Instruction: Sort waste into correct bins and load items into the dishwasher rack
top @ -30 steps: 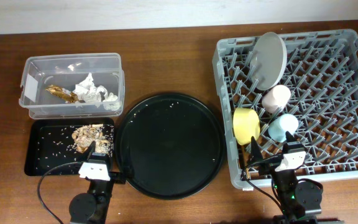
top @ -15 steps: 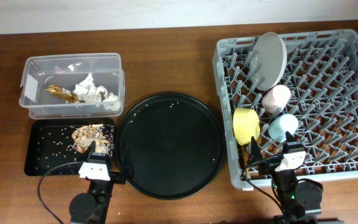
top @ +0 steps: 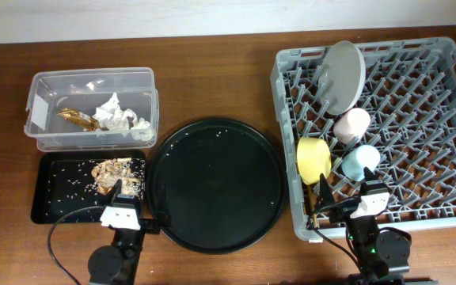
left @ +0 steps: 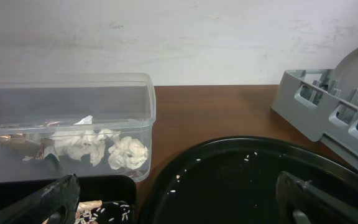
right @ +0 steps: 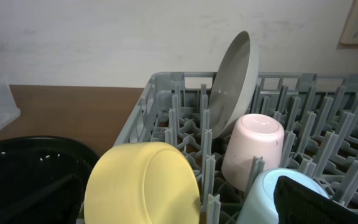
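Note:
The clear tub [top: 92, 107] holds white paper wads [top: 117, 115] and the gold-brown wrapper [top: 76, 119]. The shallow black tray [top: 58, 194] holds food scraps [top: 117, 176]. The grey rack [top: 418, 127] holds the upright plate [top: 344, 75], pink cup [top: 351, 125], light-blue cup [top: 360, 162], yellow bowl [top: 313, 158] and chopsticks [top: 321, 194]. My left gripper [top: 121, 210] is open and empty at the black tray's front right corner. My right gripper [top: 368, 204] is open and empty over the rack's front edge, just in front of the light-blue cup [right: 260, 199] and yellow bowl [right: 142, 186].
A large round black tray [top: 216, 184] with a few rice grains lies between the bins and the rack. It also shows in the left wrist view [left: 241, 180]. The rack's near wall [top: 370, 226] is close to the table's front edge.

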`<state>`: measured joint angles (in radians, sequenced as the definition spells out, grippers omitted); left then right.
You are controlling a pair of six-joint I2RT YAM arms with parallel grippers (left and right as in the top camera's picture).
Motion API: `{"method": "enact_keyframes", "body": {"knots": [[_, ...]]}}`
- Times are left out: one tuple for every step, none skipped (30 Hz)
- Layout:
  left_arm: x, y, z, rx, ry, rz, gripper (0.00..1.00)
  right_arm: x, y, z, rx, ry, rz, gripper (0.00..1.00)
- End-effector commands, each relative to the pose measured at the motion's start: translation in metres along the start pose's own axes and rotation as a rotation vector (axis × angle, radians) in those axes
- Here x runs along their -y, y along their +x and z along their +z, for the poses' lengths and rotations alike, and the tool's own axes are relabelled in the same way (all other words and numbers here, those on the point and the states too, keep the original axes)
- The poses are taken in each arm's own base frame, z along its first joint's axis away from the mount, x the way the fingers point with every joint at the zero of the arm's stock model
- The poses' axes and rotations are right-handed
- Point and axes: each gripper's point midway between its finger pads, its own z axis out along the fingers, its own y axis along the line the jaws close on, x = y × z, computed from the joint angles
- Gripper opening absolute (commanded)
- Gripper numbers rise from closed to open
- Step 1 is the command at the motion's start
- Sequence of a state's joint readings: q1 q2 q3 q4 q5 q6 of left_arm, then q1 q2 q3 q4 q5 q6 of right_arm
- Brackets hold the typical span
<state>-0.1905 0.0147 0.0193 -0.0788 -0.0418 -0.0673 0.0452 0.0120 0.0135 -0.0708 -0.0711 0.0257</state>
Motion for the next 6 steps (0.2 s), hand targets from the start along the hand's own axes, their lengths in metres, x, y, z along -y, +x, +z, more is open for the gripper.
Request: {"method": "enact_keyframes", "body": {"knots": [[0.0001,0.0031,0.0002,-0.002,0.001,0.016,0.99,0.0025,0.0021,0.0001,0.0,0.011,0.001,0.99],[0.0001,0.0031,0.0002,-0.002,0.001,0.016,0.99,0.0025,0.0021,0.0001,0.0,0.011,0.001,0.99],[0.0001,0.0031,0.0002,-0.002,0.001,0.016,0.99,0.0024,0.0021,0.0001,0.0,0.011,0.001,0.99],[0.0001,0.0031,0.0002,-0.002,0.001,0.016,0.99,0.0025,0.0021,0.0001,0.0,0.011,0.001,0.99],[0.0001,0.0031,0.0002,-0.002,0.001,0.016,0.99,0.0024,0.0021,0.0001,0.0,0.011,0.001,0.99],[0.0001,0.0031,0.0002,-0.002,0.001,0.016,0.99,0.0025,0.0021,0.0001,0.0,0.011,0.001,0.99]]}}
